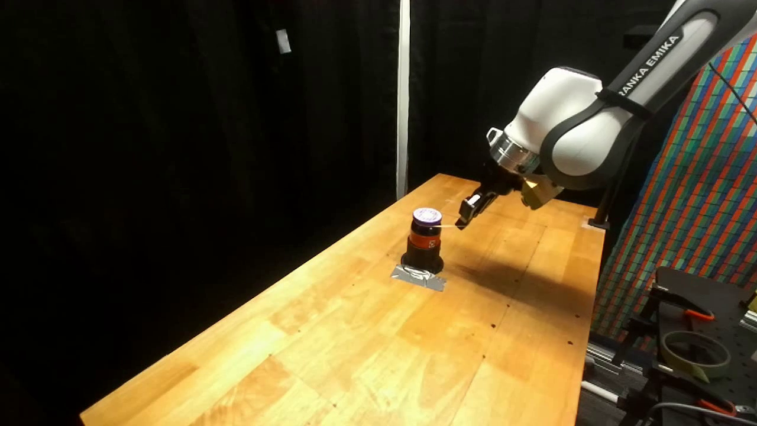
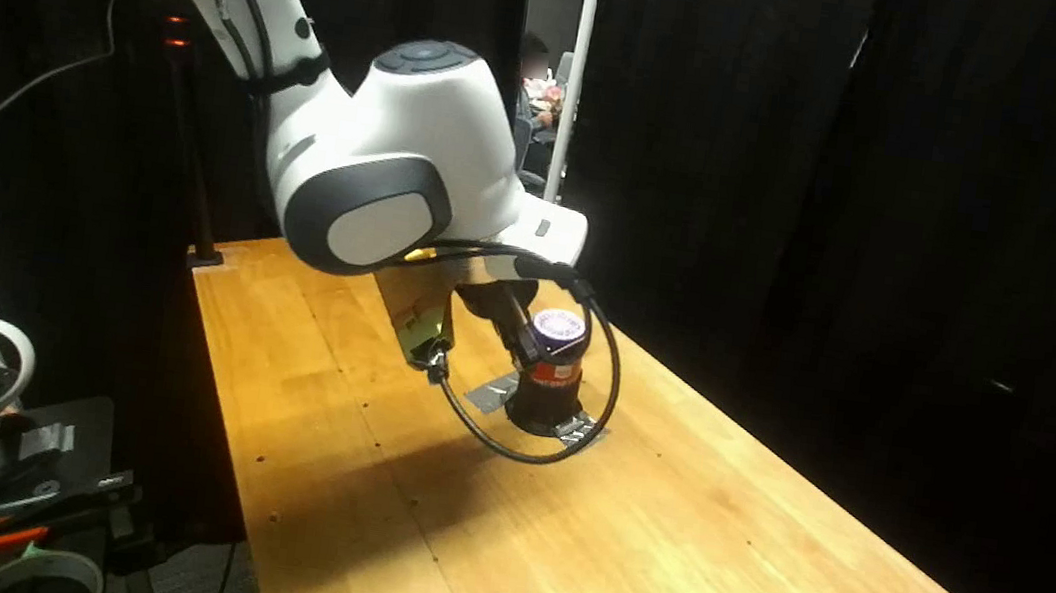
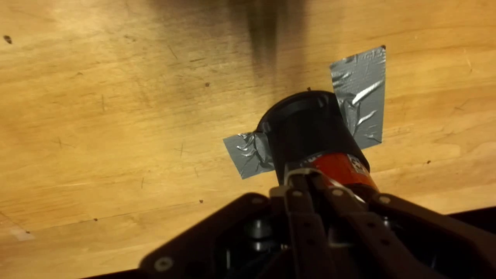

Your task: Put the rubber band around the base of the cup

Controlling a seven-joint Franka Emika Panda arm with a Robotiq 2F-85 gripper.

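Rubber band [image 1: 448, 226] taut — cup [image 1: 424, 241] to my pincer [image 3: 309, 177]

In an exterior view the band runs from just under the lid [image 1: 427, 216] to my fingers [image 3: 308, 232] — these together, the band caught at their tips. Cup stands upright on the table [image 1: 355, 331], grey tape [image 3: 362, 97] lapping its base.

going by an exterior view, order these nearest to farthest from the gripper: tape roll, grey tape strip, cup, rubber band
In an exterior view:
1. Rubber band: touching the gripper
2. Cup: left of it in the picture
3. Grey tape strip: low, at the cup's base
4. Tape roll: far off at lower right
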